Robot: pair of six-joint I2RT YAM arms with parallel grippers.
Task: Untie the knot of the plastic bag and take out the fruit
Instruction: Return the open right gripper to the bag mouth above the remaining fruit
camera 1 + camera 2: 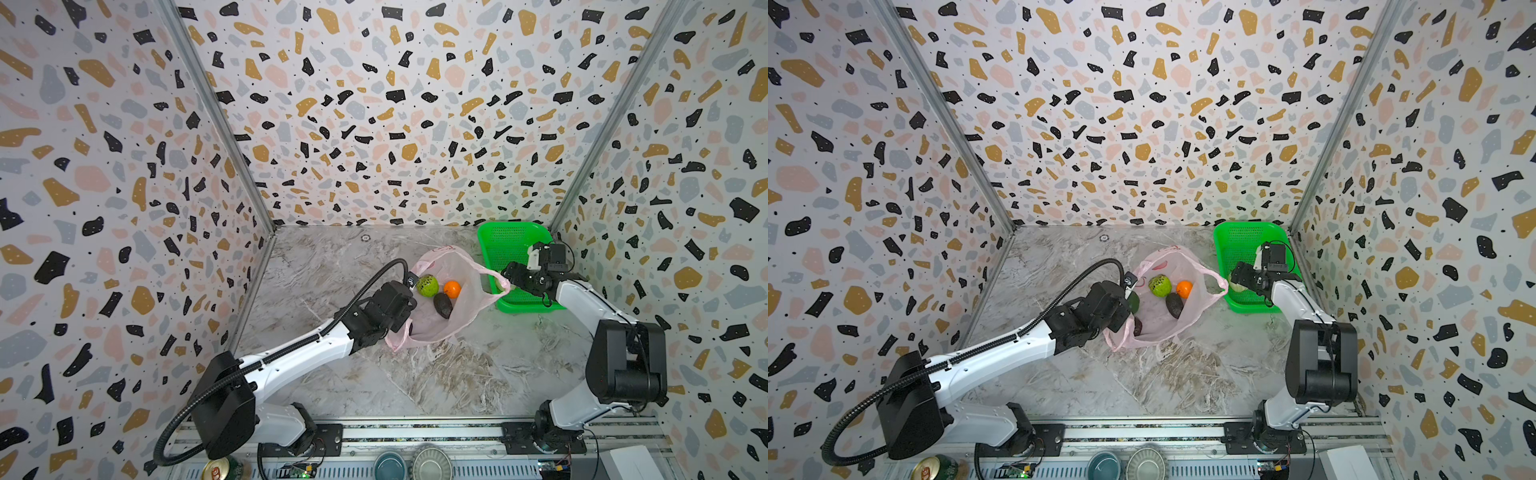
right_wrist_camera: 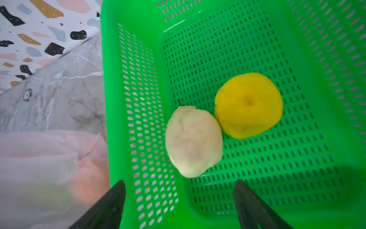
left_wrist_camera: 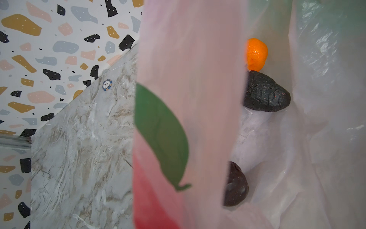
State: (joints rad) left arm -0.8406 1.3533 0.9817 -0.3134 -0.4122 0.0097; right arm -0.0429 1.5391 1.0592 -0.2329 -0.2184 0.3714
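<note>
While the left claw (image 1: 405,309) pinches the rim of the plastic bag (image 1: 467,266) to hold its mouth wide on the bench (image 1: 415,374), the right claw (image 1: 509,276) hangs over the green basket (image 1: 498,241).

In both top views no knot shows and the handles lie loose, so the untying looks done; a bumpy green fruit (image 1: 427,286), an orange fruit (image 1: 452,289) and a blackish oval fruit (image 1: 443,305) lie in the bag. The left wrist view, pressed against pink plastic, shows no fingers, though the closed claw appears to grip the bag; a dark brown fruit (image 3: 235,184) sits apart from the other two. The right wrist view shows the jaws spread wide and empty above the basket, where a cream-white fruit (image 2: 194,141) leans against a yellow fruit (image 2: 248,105). By this count two are out and at least four wait inside.
</note>
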